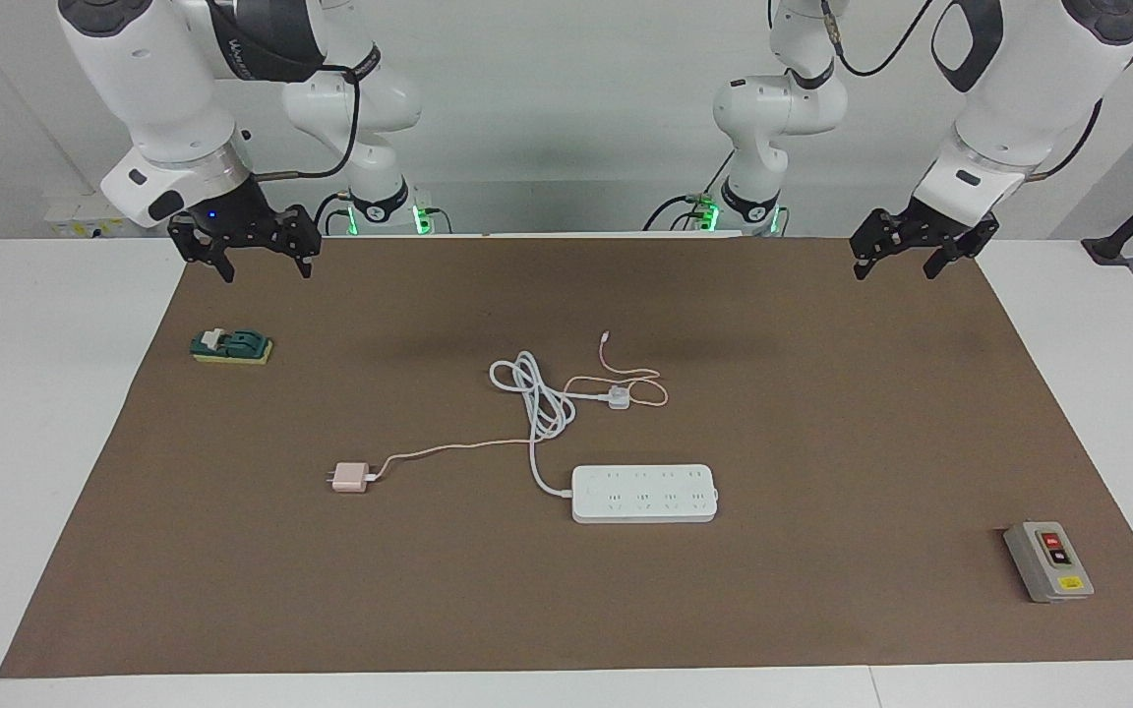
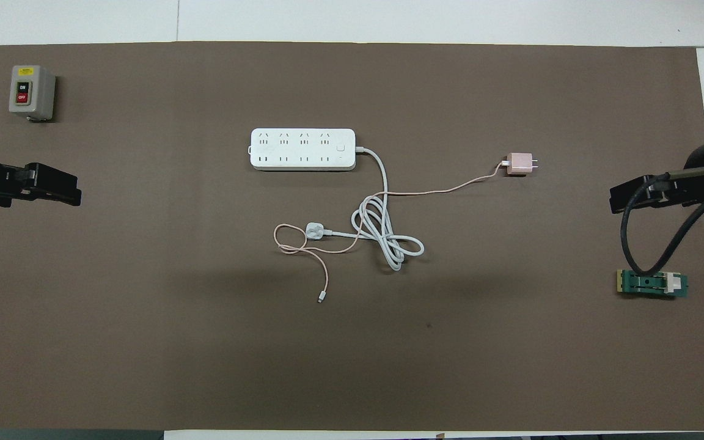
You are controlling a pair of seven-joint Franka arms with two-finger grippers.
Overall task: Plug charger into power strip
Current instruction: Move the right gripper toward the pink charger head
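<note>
The power strip [image 1: 645, 494] [image 2: 302, 149] lies flat mid-table with its sockets facing up. Its thick white cord [image 1: 537, 393] coils nearer to the robots and ends in a white plug [image 1: 619, 397] [image 2: 315, 230]. The pink charger [image 1: 350, 477] [image 2: 519, 164] lies beside the strip, toward the right arm's end of the table. Its prongs point away from the strip, and its thin pink cable [image 1: 448, 450] trails across the white cord. My right gripper [image 1: 267, 270] [image 2: 613, 201] and left gripper [image 1: 896, 270] [image 2: 74, 194] hang open and hold nothing, each over its own end of the brown mat, well apart from both things.
A grey box with red and black buttons [image 1: 1048, 560] [image 2: 31, 91] stands at the left arm's end, farther from the robots than the strip. A green and yellow block [image 1: 232, 346] [image 2: 652, 283] lies under the right gripper's side. A brown mat [image 1: 822, 393] covers the table.
</note>
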